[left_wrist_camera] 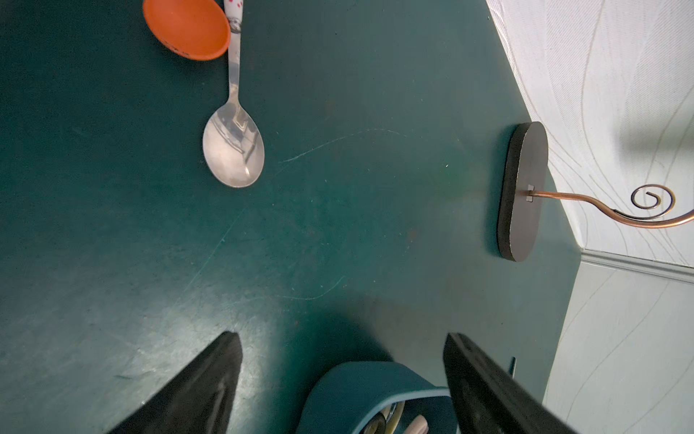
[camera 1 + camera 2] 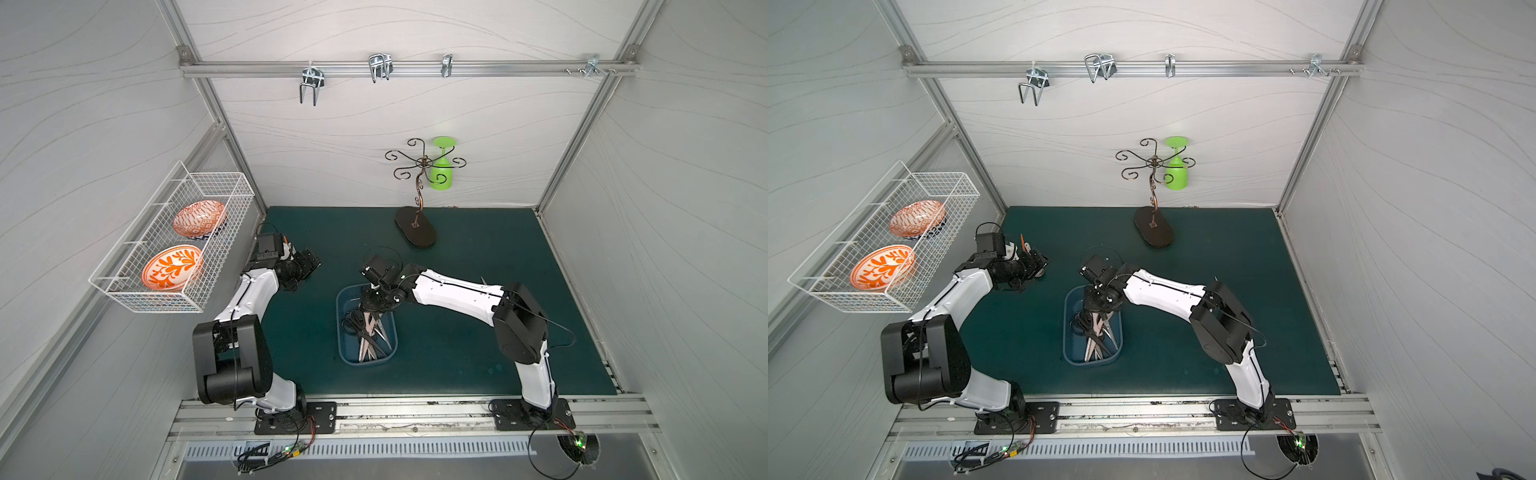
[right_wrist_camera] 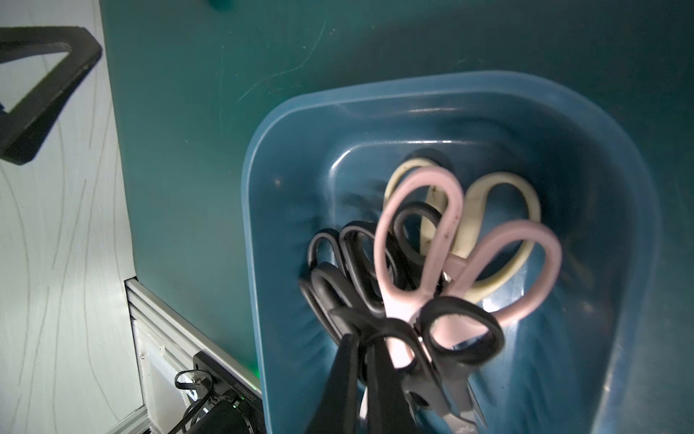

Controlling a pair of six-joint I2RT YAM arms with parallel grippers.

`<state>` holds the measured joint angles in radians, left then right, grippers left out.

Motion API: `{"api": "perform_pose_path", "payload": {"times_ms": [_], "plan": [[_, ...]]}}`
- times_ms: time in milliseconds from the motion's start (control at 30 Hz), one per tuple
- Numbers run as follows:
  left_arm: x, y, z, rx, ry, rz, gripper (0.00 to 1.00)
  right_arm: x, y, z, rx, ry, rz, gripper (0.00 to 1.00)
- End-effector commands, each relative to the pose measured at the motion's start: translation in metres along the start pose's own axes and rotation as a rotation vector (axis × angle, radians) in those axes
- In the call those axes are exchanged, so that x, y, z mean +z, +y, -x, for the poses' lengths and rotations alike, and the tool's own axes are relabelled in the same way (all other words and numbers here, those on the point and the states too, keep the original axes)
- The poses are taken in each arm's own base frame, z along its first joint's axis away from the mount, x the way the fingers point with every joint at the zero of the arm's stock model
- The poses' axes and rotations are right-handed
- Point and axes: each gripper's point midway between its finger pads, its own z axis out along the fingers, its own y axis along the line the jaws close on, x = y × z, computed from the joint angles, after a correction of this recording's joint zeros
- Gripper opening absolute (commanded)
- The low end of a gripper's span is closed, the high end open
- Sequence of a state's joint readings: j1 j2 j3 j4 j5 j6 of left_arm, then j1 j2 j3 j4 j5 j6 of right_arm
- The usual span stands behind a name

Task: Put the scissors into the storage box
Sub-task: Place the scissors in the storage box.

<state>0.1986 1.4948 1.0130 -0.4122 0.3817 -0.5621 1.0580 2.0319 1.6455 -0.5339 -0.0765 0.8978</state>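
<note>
The storage box (image 2: 341, 332) (image 2: 1068, 332), a dark blue tray, lies mid-table in both top views. Several scissors (image 2: 369, 334) lie in it. The right wrist view shows a pink-handled pair (image 3: 424, 233) over a cream-handled pair (image 3: 488, 195), with black-handled pairs (image 3: 326, 270) beside them. My right gripper (image 3: 366, 336) (image 2: 368, 305) reaches down into the box (image 3: 263, 195), its jaws nearly together on a handle loop of one black-handled pair (image 3: 454, 306). To the left of the box and clear of it, my left gripper (image 1: 341, 334) (image 2: 309, 264) is open and holds nothing. The box's end (image 1: 345, 390) shows just beyond its fingers.
A steel spoon (image 1: 234, 150) and an orange spoon (image 1: 187, 26) lie on the green mat near the left gripper. A copper glass stand (image 2: 415, 226) with a green glass (image 2: 441, 166) stands at the back. A white wire basket (image 2: 166, 249) with two orange bowls hangs on the left wall.
</note>
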Motion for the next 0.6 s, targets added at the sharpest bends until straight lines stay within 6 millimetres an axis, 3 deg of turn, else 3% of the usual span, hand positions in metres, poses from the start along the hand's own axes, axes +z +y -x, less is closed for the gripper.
{"api": "perform_pose_path", "payload": {"times_ms": [0,133,300,433,567], "plan": [[-0.009,-0.012,0.011,0.015,-0.041,-0.037,0.89,0.004,0.005,0.004,0.004,0.003,0.019,0.21],[-0.009,-0.012,0.011,0.013,-0.039,-0.037,0.89,-0.001,0.009,0.007,0.003,-0.011,0.031,0.29],[-0.01,-0.012,0.011,0.015,-0.039,-0.04,0.89,-0.029,0.011,0.024,-0.034,-0.076,0.045,0.3],[-0.009,-0.019,0.01,0.026,-0.028,-0.079,0.89,-0.063,-0.013,0.046,-0.036,-0.135,0.01,0.3],[-0.01,-0.031,0.007,0.049,-0.017,-0.127,0.89,-0.103,-0.061,0.071,-0.015,-0.193,-0.067,0.3]]}}
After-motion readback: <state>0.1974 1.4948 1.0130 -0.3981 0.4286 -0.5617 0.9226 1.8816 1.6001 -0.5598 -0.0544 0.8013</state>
